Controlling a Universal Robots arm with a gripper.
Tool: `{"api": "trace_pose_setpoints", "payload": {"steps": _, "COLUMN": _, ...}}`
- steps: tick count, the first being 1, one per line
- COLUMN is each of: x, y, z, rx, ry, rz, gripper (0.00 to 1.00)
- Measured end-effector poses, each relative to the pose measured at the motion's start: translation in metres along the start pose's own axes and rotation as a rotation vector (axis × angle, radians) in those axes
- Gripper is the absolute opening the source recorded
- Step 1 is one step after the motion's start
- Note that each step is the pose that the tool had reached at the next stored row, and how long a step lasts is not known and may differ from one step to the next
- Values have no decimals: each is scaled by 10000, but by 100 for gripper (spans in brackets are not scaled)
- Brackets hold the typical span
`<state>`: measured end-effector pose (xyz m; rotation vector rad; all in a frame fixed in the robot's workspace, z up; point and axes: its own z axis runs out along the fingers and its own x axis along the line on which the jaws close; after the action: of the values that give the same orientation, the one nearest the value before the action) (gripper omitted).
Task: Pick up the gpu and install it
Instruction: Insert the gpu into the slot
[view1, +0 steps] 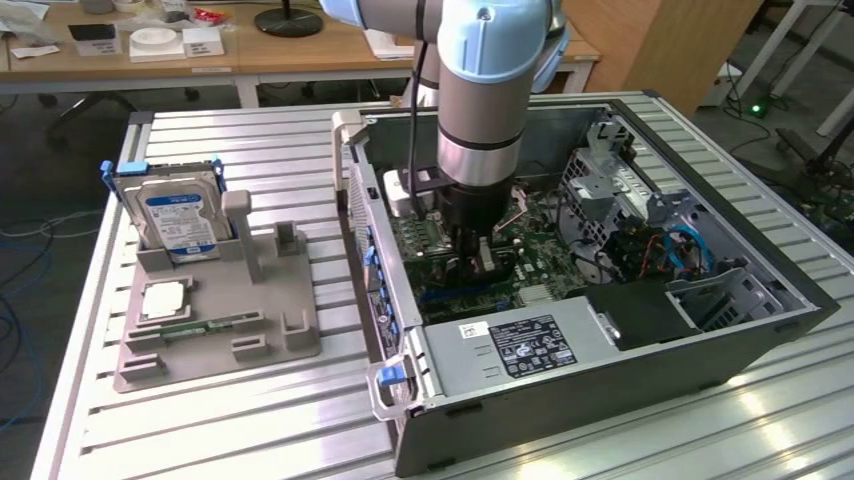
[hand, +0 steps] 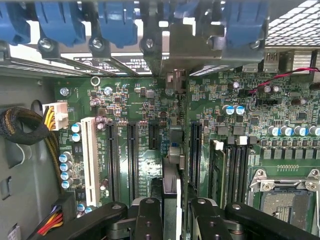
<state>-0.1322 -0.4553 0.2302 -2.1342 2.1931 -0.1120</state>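
The computer case (view1: 587, 330) lies at the exterior view's right of the parts holder (view1: 214, 320), with the claw (view1: 467, 262) inside it.

Ribbed metal table (view1: 240, 150), wooden desks (view1: 267, 55) behind, possibly a cabinet (view1: 667, 45), grey floor (view1: 54, 160) with cables.

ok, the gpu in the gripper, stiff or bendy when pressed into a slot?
Probably fairly stiff along its edge: the gpu is a thin board, seen edge-on and standing straight. Sideways it may flex or twist, since the gripper pinches its broad faces. Likely fragile: the motherboard slots are narrow.
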Motion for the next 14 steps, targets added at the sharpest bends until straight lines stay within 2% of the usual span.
{"api": "trace_pose_setpoints", "payload": {"steps": 11, "x": 0, "y": 1, "z": 11, "rx": -1, "ry": 1, "rz": 0, "gripper": 27}}
{"api": "trace_pose_setpoints", "payload": {"steps": 14, "x": 0, "y": 6, "z": 11, "rx": 16, "ry": 0, "rz": 0, "gripper": 27}}
